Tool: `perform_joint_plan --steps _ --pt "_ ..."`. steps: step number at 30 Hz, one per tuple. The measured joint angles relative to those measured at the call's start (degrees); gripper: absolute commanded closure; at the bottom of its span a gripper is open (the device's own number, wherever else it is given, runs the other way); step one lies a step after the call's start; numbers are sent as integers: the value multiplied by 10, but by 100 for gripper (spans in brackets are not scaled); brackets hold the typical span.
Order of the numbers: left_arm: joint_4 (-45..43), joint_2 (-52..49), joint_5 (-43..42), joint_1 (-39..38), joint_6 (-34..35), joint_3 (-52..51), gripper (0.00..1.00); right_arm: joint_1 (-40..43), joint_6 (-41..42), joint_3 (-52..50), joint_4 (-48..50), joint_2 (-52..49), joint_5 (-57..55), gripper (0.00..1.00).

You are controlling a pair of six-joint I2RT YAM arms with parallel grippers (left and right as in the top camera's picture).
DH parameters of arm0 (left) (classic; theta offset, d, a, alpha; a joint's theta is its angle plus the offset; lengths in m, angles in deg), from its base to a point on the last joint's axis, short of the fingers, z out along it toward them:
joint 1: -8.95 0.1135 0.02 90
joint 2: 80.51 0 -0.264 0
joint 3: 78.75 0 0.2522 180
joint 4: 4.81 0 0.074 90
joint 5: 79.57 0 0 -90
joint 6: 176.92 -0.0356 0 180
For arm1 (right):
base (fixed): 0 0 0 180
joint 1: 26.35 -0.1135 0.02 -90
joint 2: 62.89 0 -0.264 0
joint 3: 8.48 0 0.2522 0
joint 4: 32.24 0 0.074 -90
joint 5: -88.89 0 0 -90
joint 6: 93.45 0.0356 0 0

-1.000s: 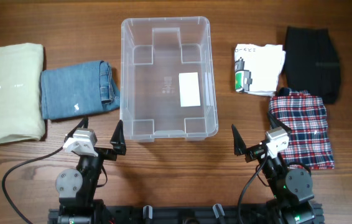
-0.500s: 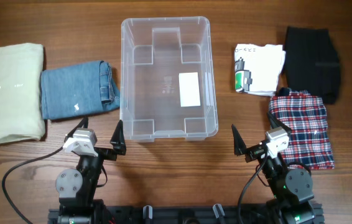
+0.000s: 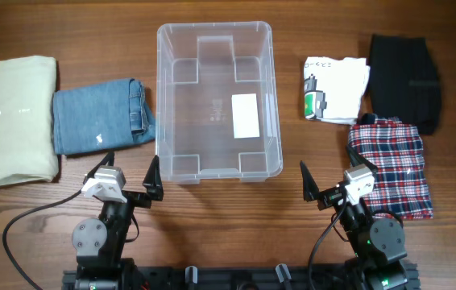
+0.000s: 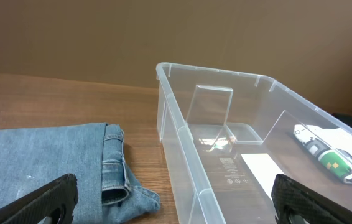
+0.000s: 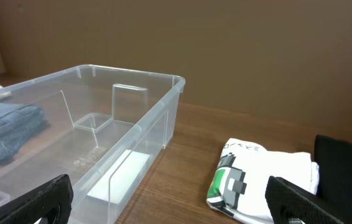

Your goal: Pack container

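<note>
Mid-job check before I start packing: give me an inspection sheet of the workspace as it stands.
Surface: wooden table, no spills seen.
Job's things: clear container at centre, empty; cream cloth and jeans folded to its left; white printed shirt, black garment and plaid garment to its right.
Clutter: nothing seen.
Grippers: left gripper and right gripper both open, holding nothing, on the near side of the container.
Cables: one black cable loops from the left arm; another runs along the right arm.
Surroundings: plain brown wall behind the table.
</note>
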Motion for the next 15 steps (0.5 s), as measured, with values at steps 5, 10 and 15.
perform_joint_plan --steps 5,10,15 --pt "-11 0 -3 0 3 0 0 0 0 0 0 0 0 0" --pt "-29 0 -20 0 7 0 0 0 0 0 0 0 0 0" --pt "-30 0 -28 0 12 6 0 0 0 0 0 0 0 0"
